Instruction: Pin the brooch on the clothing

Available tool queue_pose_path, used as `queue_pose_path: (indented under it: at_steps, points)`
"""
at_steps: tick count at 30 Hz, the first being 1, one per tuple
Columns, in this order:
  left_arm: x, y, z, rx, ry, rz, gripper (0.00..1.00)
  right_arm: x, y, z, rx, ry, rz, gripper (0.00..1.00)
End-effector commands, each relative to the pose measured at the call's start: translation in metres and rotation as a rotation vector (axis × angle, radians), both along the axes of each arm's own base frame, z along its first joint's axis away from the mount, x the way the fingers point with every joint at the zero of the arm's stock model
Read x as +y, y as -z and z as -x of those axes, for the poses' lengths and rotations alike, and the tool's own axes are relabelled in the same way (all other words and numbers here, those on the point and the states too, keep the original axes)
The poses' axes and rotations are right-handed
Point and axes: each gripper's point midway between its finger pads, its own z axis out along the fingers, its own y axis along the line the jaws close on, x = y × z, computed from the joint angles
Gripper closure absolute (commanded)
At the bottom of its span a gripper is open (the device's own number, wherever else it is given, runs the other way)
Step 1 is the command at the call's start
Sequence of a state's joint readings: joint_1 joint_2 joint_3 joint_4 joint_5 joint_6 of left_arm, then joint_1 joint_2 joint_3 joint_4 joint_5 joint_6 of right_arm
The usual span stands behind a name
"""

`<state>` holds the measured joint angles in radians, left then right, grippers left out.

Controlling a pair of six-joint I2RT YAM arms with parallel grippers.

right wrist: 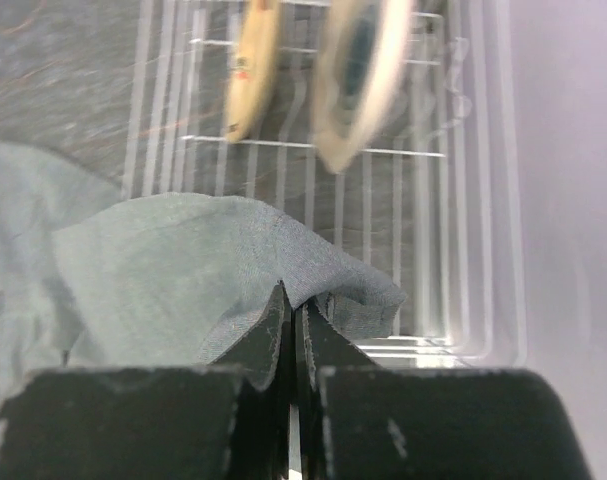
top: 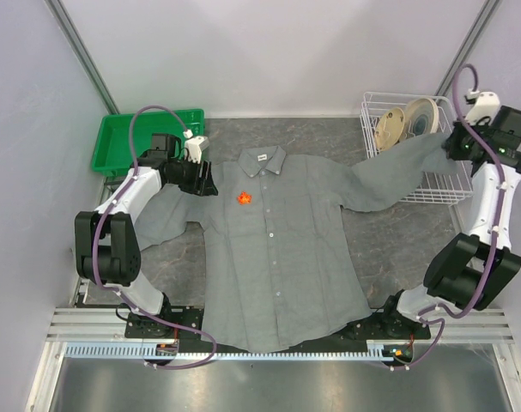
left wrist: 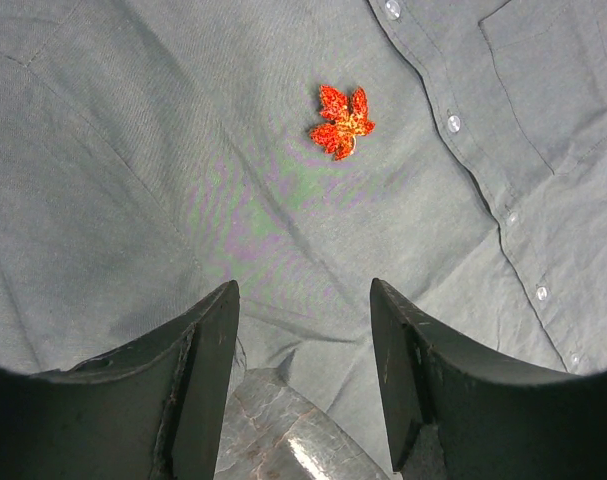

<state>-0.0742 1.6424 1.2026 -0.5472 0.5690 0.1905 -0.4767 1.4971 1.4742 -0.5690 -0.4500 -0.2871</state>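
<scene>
Orange-red brooch (left wrist: 341,122): lies face up on the chest of the grey clothing (left wrist: 133,190), just beside the button row, below the collar.
Left gripper (left wrist: 303,300): fingers apart, nothing between them, over the shoulder-side cloth.
Brooch from left fingers: ahead of the tips and a touch toward the right-hand finger; near, not touching.
Brooch axis: leaf about as wide as long, points aimed away from the fingers and slightly rightward; no strong long axis.
Right gripper (right wrist: 291,300): fingers together, clamped on the sleeve end of the clothing, held up at the wire basket (top: 366,110).
Brooch from right fingers: well apart, across the whole sleeve; not in the right wrist view.
Nearer arm: left, clearly.
Pin state: cannot tell whether the pin passes through the cloth; its back is hidden.
Next move, judged: any touch on the brooch falls to the left arm, reaching forward and down with the gap centred slightly rightward.
Risk, judged: loose cloth may bunch ahead of the fingers.
</scene>
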Motion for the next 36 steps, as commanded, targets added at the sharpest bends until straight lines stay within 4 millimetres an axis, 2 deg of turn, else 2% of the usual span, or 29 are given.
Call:
queue_pose_path:
  at_steps: [1, 4, 9, 11, 14, 20, 21, 25, 29, 32, 36]
  points:
    - [0.0, -0.011, -0.012, -0.054, -0.004, -0.003, 0.38, -0.06, -0.031, -0.002, -0.088, 0.204, 0.05, 1.0]
    - [0.002, -0.006, -0.011, -0.045, -0.006, -0.013, 0.38, -0.076, -0.013, 0.006, -0.038, 0.269, 0.06, 1.0]
    - [0.006, 0.002, -0.01, -0.029, -0.018, -0.03, 0.38, -0.085, 0.038, 0.032, 0.101, 0.322, 0.115, 1.0]
    - [0.006, 0.003, -0.01, -0.025, -0.019, -0.029, 0.38, -0.096, 0.061, 0.048, 0.179, 0.393, 0.155, 1.0]
    - [0.005, 0.004, -0.01, -0.02, -0.018, -0.029, 0.38, -0.107, 0.082, 0.063, 0.241, 0.447, 0.199, 1.0]
    - [0.004, 0.003, -0.014, -0.021, -0.017, -0.022, 0.38, -0.13, 0.108, 0.075, 0.314, 0.53, 0.27, 0.98]
    - [0.004, 0.002, -0.014, -0.024, -0.016, -0.02, 0.38, -0.131, 0.11, 0.073, 0.311, 0.528, 0.266, 0.95]
    - [0.004, 0.002, -0.015, -0.024, -0.016, -0.018, 0.38, -0.133, 0.121, 0.065, 0.305, 0.534, 0.234, 0.94]
    - [0.004, 0.003, -0.015, -0.022, -0.011, -0.022, 0.38, -0.14, 0.118, 0.054, 0.277, 0.549, 0.228, 0.93]
    - [0.004, 0.002, -0.015, -0.023, -0.011, -0.022, 0.38, -0.144, 0.12, 0.049, 0.283, 0.55, 0.229, 0.87]
    - [0.005, 0.003, -0.015, -0.02, -0.015, -0.026, 0.38, -0.147, 0.127, 0.05, 0.315, 0.546, 0.238, 0.5]
